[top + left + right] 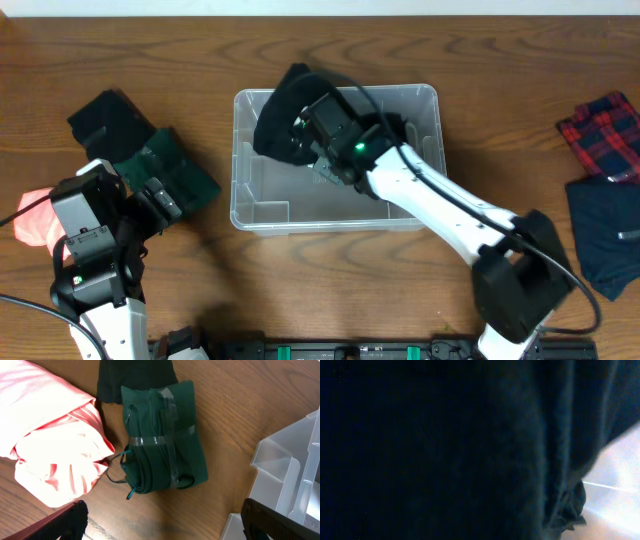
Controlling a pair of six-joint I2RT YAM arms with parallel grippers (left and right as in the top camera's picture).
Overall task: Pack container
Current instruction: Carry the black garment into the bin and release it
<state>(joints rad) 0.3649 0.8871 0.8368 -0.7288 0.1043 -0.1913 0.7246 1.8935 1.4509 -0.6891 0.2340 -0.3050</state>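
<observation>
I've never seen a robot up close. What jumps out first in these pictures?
First, the white right arm reaching into the clear container at the centre of the overhead view. A black cloth is bunched at its tip and fills its wrist view. Next, at the left, a bright pink cloth lies beside a taped green bundle, both in front of the open left pincer.

green taped bundle (pixel 165 440) — pink cloth (pixel 50 435) just beside | plaid cloth (pixel 603 130) — well apart
</observation>
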